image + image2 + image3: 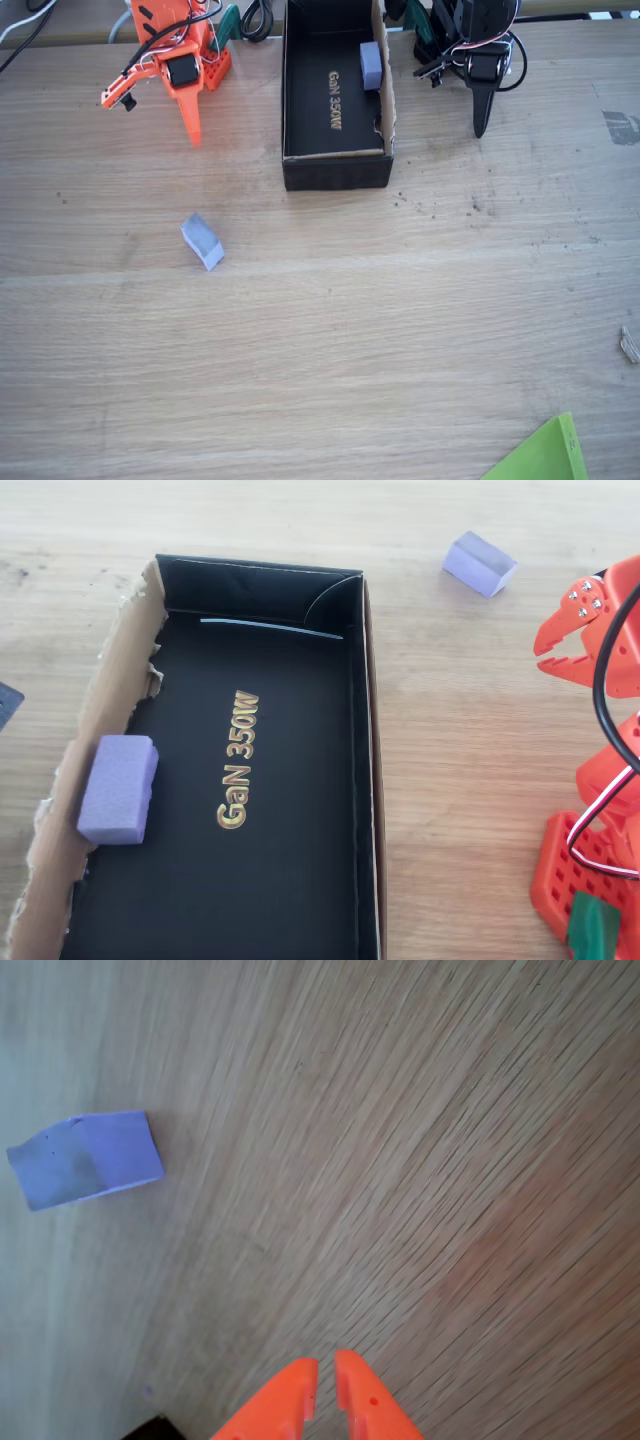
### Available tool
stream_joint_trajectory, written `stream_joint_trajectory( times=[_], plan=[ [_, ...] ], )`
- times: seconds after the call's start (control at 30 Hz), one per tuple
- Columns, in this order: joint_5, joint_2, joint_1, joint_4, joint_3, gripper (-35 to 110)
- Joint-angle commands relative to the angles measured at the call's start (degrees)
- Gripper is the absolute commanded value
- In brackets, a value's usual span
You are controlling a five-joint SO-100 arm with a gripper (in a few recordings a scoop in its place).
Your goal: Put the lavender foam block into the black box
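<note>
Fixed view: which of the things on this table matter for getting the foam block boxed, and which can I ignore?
Job:
- lavender foam block, lying loose on the table
- black box, open-topped
- gripper, orange, empty, fingertips nearly together

Lying about:
- second lavender block, already in the box against its brown wall
- black arm right of the box
- green sheet corner

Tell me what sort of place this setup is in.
Probably a hobby or lab workbench: a bare wooden table with cables along its far edge, the orange arm's gripper, a second black arm, and a reused black box.
</note>
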Motion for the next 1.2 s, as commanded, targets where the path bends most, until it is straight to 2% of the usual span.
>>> stream_joint_trajectory(
  times=[0.0,0.17,0.2,0.27,0.53,0.67,0.97,1.17],
  plan=[
    [0.1,0.5,-1.4,0.8,0.3,0],
    [0.3,0.5,-1.6,0.6,0.3,18],
    [0.3,0.5,-1.6,0.7,0.3,17],
    [0.4,0.5,-1.7,0.9,0.3,0],
    [0.4,0.5,-1.5,0.4,0.3,0],
    [2.4,0.5,-0.7,-5.4,0.3,0],
    [-1.7,0.5,1.7,-13.1,0.3,0],
    [1.4,0.5,1.6,-18.0,0.0,0]
  ],
)
